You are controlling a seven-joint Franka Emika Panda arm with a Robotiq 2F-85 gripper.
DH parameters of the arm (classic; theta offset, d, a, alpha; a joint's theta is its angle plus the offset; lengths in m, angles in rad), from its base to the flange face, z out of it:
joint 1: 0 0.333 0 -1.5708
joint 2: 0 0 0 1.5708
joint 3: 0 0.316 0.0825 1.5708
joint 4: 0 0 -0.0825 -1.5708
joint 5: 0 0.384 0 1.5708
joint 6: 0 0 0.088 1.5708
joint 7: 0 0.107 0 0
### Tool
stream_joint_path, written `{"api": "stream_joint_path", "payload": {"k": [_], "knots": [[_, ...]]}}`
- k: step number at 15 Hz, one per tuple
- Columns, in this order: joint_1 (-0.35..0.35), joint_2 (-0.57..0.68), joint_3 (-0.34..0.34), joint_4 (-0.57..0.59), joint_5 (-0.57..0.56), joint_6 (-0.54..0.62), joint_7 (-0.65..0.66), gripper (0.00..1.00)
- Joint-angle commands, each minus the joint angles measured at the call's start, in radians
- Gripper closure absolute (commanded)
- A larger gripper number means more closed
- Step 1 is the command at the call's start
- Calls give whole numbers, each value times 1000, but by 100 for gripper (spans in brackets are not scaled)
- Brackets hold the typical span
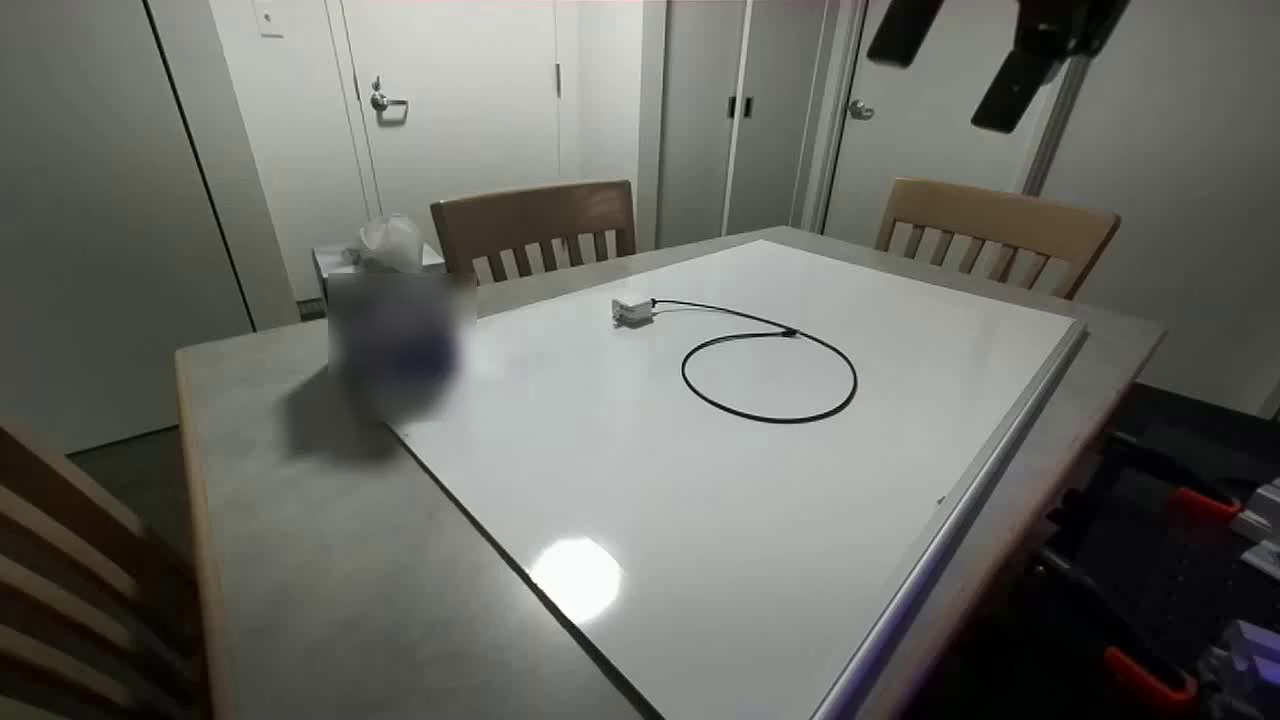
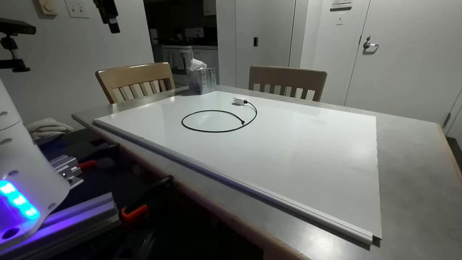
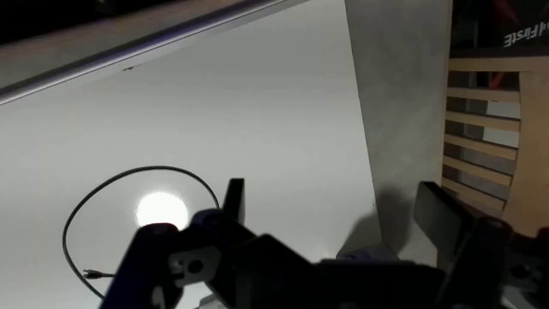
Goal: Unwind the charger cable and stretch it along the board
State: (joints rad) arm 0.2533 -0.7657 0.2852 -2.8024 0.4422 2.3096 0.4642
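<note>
Find the charger cable [image 1: 782,421] lying on the board [image 1: 750,490], curled into one wide loop. In an exterior view, trace the cord from the loop toward 10 o'clock to the white plug block [image 1: 632,312], with the free end [image 1: 791,333] at about 1 o'clock on the loop; cannot tell whether over the cord or just beside it. There, at 1 o'clock from the loop, see the gripper [image 1: 942,90] high above the worktop [image 1: 420,560], with fingers [image 3: 437,216] spread wide. In the wrist view, catch the loop toward 8 o'clock, partly hidden by the gripper. In an exterior view, note a tissue box [image 2: 203,81] at 11 o'clock from the loop, standing by the board's corner.
</note>
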Motion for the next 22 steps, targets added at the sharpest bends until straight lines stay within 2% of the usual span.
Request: {"api": "stream_joint_path", "payload": {"k": [1, 7, 14, 22], "knots": [[0, 0, -2, -8, -2, -5, 1, 0], [0, 4, -2, -15, -3, -5, 1, 0], [-4, 36, -39, -3, -22, 8, -98, 0], [-22, 128, -223, -2, -37, 16, -394, 0]]}}
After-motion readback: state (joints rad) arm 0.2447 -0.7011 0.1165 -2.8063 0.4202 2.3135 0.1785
